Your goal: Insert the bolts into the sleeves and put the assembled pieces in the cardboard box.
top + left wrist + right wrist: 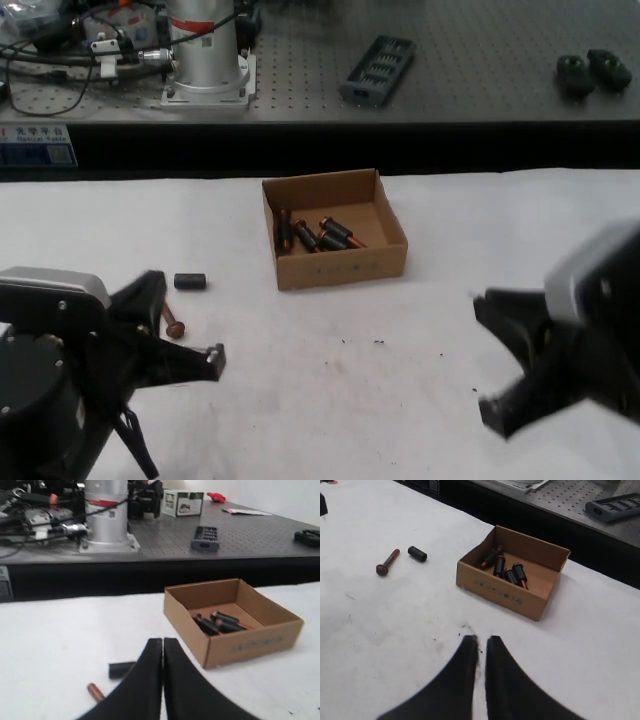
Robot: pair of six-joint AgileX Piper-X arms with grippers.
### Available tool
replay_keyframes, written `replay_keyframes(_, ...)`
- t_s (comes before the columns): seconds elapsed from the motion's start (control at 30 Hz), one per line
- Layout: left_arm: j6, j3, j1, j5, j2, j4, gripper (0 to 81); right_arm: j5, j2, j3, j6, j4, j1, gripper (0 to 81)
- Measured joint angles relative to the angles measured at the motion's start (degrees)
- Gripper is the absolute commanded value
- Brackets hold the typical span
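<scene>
High view puts the work on my left side: one loose sleeve (190,281) and one loose bolt (173,320) lie on the white tabletop (350,400), near each other but not touching. Both are well short of the cardboard box (345,268). The box already holds several assembled pieces (320,235).

My left fingers (162,642) are pressed together with nothing between them, and they hang just above that pair. My right fingers (482,641) are almost together, with a thin slit showing, and they hold nothing. They hang over bare tabletop on the near side of the box.

I judge the step in hand to be picking up these two parts. To do it well, I would spread the left fingers before going down, since closed tips would only knock the bolt and set it rolling. I would take the bolt across its shank close to the head, so the plain end stays free. The right fingers have farther to travel to the sleeve. They should grip it around the middle so neither opening is covered. I would line up the bolt and sleeve in the air before pushing them together.
</scene>
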Motion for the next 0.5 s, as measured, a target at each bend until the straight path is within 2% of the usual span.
replay_keyframes(0.1, -0.9, -2.0, 0.0, 1.8, -1.1, 7.6, 0.6, -0.5, -0.1, 6.7, -1.1, -10.1, 0.0, 6.6)
replay_keyframes(0.2, -0.9, -7.6, 0.0, 2.9, -2.9, 23.4, 0.6, -0.6, -0.3, 12.3, -1.4, -19.8, 0.0, 6.6)
replay_keyframes(0.23, -0.8, -7.6, 0.0, 2.9, -2.9, 23.4, 0.6, -0.7, -0.4, 14.7, -1.5, -25.7, 0.0, 6.6)
replay_keyframes(0.37, 0.9, -16.2, 0.0, 3.1, -3.2, 40.0, 0.6, -0.8, -0.3, 17.1, -1.5, -32.2, 0.0, 6.6)
replay_keyframes(0.5, 3.7, -22.7, 0.0, 3.1, -3.2, 48.3, 0.7, -0.8, -0.3, 17.6, -1.5, -34.6, 0.0, 6.6)
